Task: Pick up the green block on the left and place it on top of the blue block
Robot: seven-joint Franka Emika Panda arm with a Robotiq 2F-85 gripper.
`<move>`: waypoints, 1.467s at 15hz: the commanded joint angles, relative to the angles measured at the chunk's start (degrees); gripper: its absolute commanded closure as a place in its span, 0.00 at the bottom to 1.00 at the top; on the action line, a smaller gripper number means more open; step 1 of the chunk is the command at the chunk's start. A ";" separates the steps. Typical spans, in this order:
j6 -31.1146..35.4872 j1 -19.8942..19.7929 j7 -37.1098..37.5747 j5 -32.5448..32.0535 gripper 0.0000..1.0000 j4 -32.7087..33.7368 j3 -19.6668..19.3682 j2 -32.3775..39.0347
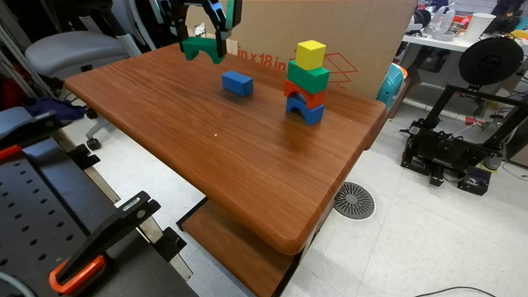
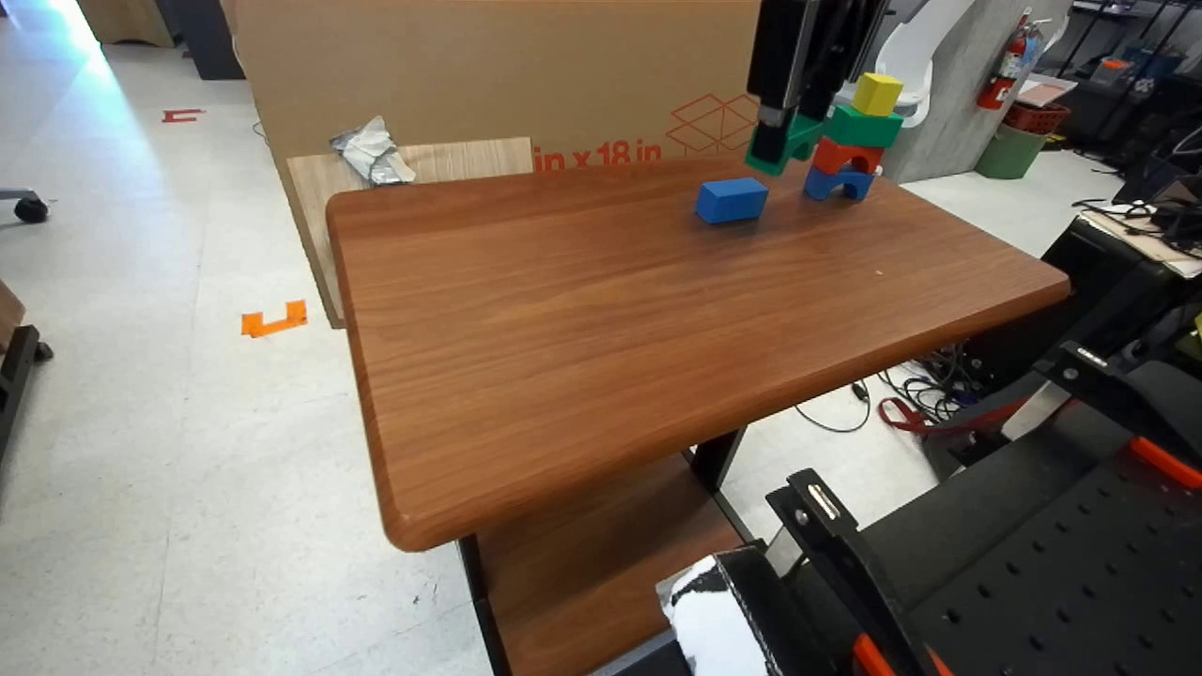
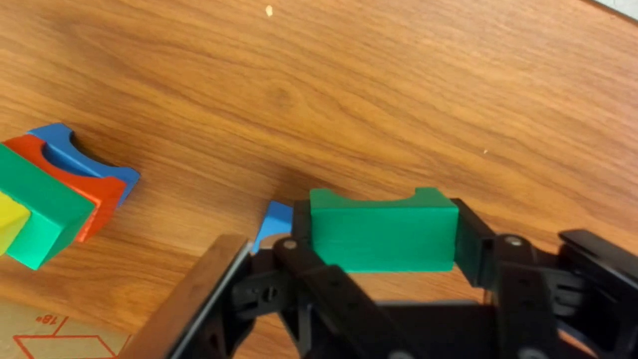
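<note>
A green arch block (image 1: 201, 44) is held above the table (image 1: 214, 156). My gripper (image 3: 383, 224) is shut on its two ends; its arch cut-out faces down in an exterior view. The green block also shows in the wrist view (image 3: 384, 242) and partly behind a finger in an exterior view (image 2: 804, 136). The blue block (image 1: 237, 83) lies flat on the table, standing alone; it also shows in an exterior view (image 2: 731, 201). In the wrist view the blue block (image 3: 275, 218) is mostly hidden behind the left finger. The held block is apart from it.
A stack stands beside the blue block: blue arch (image 1: 305, 110) at the bottom, then red arch (image 1: 304, 94), green block (image 1: 308, 77) and yellow block (image 1: 310, 55) on top. A tall cardboard box (image 2: 488, 84) stands along the table's far edge.
</note>
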 commanded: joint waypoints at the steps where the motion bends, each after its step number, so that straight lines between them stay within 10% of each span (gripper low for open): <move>1: -1.96 -0.32 2.11 0.22 0.59 4.78 -0.66 3.66; 22: -3.17 -0.64 12.13 4.97 0.59 11.59 -1.40 9.16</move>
